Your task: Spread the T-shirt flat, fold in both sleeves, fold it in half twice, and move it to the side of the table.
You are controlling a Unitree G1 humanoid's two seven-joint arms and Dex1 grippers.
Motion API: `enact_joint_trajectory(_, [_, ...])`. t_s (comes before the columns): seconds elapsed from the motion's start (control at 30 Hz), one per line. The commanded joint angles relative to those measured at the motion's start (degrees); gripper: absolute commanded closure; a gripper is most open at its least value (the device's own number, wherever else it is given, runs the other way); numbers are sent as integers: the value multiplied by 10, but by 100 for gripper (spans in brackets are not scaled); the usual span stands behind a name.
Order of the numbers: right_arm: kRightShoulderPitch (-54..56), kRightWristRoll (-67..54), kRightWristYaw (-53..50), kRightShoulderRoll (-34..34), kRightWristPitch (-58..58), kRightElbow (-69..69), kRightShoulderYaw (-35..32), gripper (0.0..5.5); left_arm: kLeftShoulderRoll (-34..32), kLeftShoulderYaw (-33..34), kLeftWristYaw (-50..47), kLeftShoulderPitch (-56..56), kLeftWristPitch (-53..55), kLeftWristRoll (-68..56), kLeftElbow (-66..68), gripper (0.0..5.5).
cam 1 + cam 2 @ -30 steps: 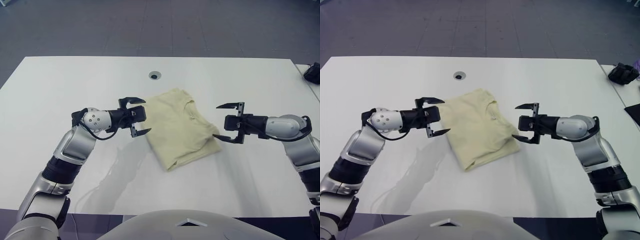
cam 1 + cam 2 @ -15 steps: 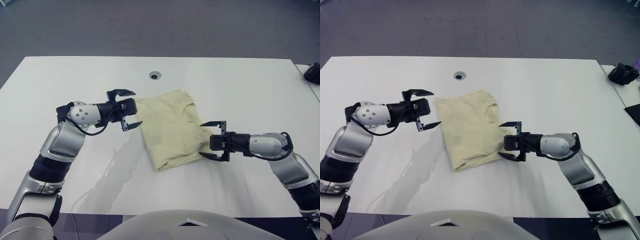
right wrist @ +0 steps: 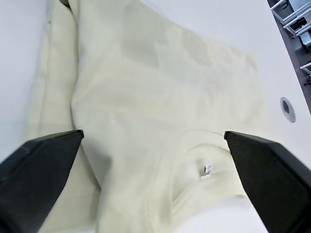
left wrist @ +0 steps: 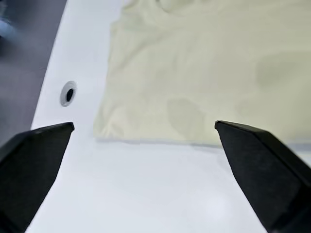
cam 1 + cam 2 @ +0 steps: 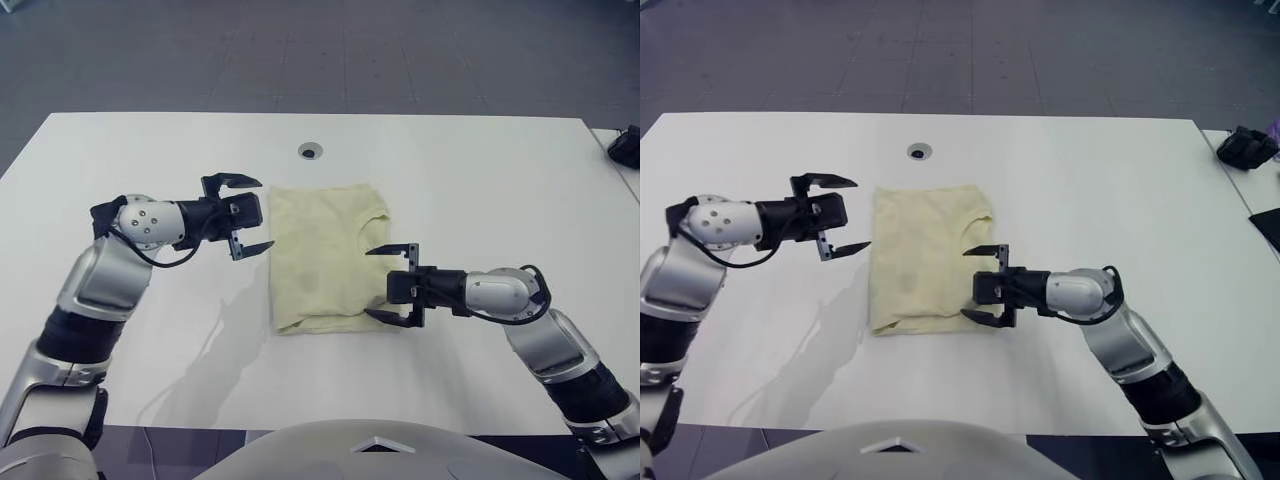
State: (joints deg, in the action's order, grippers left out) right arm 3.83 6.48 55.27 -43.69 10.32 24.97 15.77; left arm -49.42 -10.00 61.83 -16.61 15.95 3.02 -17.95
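The pale yellow T-shirt (image 5: 322,255) lies folded into a small rectangle in the middle of the white table (image 5: 480,170), collar side to the right. My right gripper (image 5: 372,282) is open at the shirt's right edge, its fingers straddling the near right corner. In the right wrist view the folded shirt (image 3: 146,97) lies just ahead between the two dark fingers (image 3: 34,165). My left gripper (image 5: 258,213) hangs open just left of the shirt's far left corner, apart from it. The left wrist view shows the shirt's edge (image 4: 204,73) beyond its open fingers (image 4: 262,165).
A round cable hole (image 5: 310,151) sits in the table just behind the shirt. A black object (image 5: 625,145) rests on a neighbouring surface at the far right. Wide bare table lies to the left and right of the shirt.
My right gripper has swept left and nearer, pushing the shirt leftward and turning it square to the table. My left gripper has drawn back to the left ahead of it. Both stayed open.
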Motion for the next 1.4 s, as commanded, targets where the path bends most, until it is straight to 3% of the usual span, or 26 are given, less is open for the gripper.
enact_joint_trajectory(0.03, [-25, -31, -2, -15, 41, 62, -42, 10, -24, 27, 30, 29, 36, -54, -69, 11])
enact_joint_trajectory(0.3, [-92, -53, -25, -39, 108, 148, -107, 10, -91, 25, 65, 148, 61, -87, -188, 11])
enact_joint_trajectory(0.47, [-106, -54, -41, -40, 117, 158, -117, 10, -67, -29, 12, 187, 52, -29, -185, 11])
enact_joint_trajectory(0.8, [-107, -55, -45, -46, 116, 160, -111, 10, -34, -121, -54, 217, -10, 73, -138, 173])
enact_joint_trajectory(1.4, [-194, -17, -14, -110, 52, 211, -72, 10, -38, -128, -63, 218, -53, 127, -117, 494])
